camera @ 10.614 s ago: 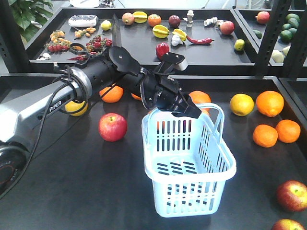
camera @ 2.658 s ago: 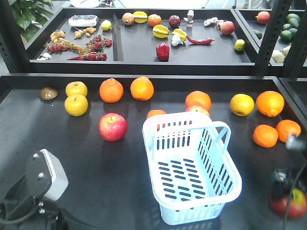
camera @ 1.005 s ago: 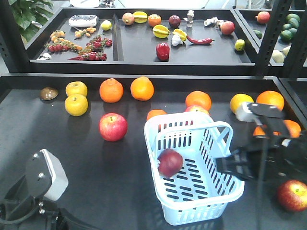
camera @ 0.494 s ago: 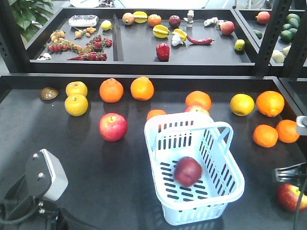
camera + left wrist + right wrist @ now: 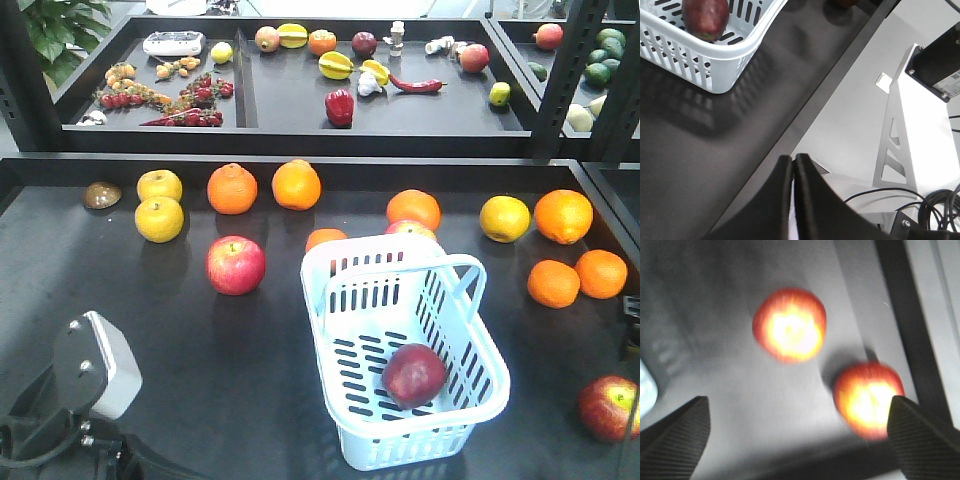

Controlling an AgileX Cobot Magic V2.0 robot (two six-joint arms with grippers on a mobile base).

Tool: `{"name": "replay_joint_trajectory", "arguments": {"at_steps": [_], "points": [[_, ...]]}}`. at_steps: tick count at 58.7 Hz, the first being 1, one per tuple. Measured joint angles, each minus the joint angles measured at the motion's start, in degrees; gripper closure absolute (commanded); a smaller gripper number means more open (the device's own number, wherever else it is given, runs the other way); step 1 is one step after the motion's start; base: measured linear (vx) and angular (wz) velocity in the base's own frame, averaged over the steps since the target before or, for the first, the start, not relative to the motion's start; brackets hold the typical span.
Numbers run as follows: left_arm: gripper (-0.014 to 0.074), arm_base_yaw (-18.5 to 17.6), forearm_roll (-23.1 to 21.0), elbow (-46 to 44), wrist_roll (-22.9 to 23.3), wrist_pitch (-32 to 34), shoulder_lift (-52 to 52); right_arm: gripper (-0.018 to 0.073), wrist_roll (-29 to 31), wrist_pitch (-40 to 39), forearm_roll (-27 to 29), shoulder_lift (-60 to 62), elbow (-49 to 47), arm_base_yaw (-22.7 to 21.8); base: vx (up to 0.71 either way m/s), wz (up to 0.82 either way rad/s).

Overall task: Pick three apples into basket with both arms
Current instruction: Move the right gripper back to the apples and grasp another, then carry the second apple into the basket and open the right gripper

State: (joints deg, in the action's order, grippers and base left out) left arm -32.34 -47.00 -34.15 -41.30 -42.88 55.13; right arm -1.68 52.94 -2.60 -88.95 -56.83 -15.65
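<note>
One dark red apple (image 5: 413, 374) lies in the pale blue basket (image 5: 478, 300), near its front right corner. It also shows in the left wrist view (image 5: 705, 17), inside the basket's corner (image 5: 715, 55). A second apple (image 5: 608, 407) lies on the table right of the basket. The blurred right wrist view shows two apples (image 5: 790, 325) (image 5: 869, 399) with yellow blush on the dark table. My right gripper (image 5: 797, 399) is open and empty above them, the nearer apple by its right finger. My left gripper (image 5: 793, 161) is shut and empty over the table's front edge.
A brighter pinkish-red apple (image 5: 236, 264) lies left of the basket. Oranges (image 5: 562, 215) and yellow fruit (image 5: 160, 218) are spread along the table's back and right. A raised shelf (image 5: 300, 130) with mixed produce stands behind. The left wrist block (image 5: 95, 365) sits at the front left.
The apple has rolled to the basket's front right corner. My right arm has drawn back to the right, almost out of the front view. The left arm has drawn back from over the basket.
</note>
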Motion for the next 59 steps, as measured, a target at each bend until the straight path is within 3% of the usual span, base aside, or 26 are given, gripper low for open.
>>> {"name": "replay_joint_trajectory", "arguments": {"at_steps": [19, 46, 53, 59], "points": [[0.0603, 0.0, 0.0, 0.0, 0.0, 0.0, 0.0, -0.0081, 2.5, -5.9, 0.7, -14.0, -1.7, -0.1, 0.0, 0.0], [0.0603, 0.0, 0.0, 0.0, 0.0, 0.0, 0.0, -0.0043, 3.3, -10.7, 0.7, -23.6, -1.9, -0.1, 0.0, 0.0], [0.0603, 0.0, 0.0, 0.0, 0.0, 0.0, 0.0, 0.0008, 4.6, -10.9, 0.9, -25.1, -2.0, -0.1, 0.0, 0.0], [0.0603, 0.0, 0.0, 0.0, 0.0, 0.0, 0.0, 0.0115, 6.3, -10.8, 1.1, -25.1, -2.0, -0.1, 0.0, 0.0]]}}
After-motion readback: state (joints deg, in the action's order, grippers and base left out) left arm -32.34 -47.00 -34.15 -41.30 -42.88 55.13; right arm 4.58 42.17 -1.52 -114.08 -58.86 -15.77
